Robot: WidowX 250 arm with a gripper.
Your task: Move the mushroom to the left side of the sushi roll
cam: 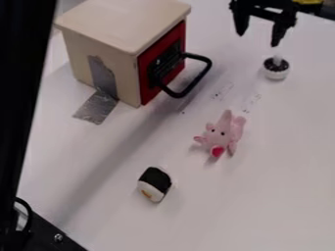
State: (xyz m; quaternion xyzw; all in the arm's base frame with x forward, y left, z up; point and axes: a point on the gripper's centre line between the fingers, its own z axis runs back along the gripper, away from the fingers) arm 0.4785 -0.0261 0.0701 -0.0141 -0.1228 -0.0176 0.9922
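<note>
Up at the top right of the view, the black two-finger gripper (258, 39) hangs over the white tabletop (281, 162), its claw spread wide with nothing between the fingers. And there's the target, just below the nearer fingertip: a small toy mushroom with a white rounded cap and dark underside (276, 69), apparently upside down, pale stem pointing up. That stem looks like the natural thing to grab, and the spread claw suits a pick-up, though it seems to need shifting over so the stem sits between both fingers.

Well apart, lower in the view, lies the sushi roll, white with a dark green-black wrap (155, 184); its left side is the goal, so the whole carry is ahead. Between them sits a pink plush pig (223, 134), close to the likely route, and a low carry could clip it. Further over stands the pale wooden box with a red door (128, 49), its black loop handle (198, 81) jutting out, silver tape (97, 107) running from wall to table, presumably to stop it sliding. A good high lift should pass both!
</note>
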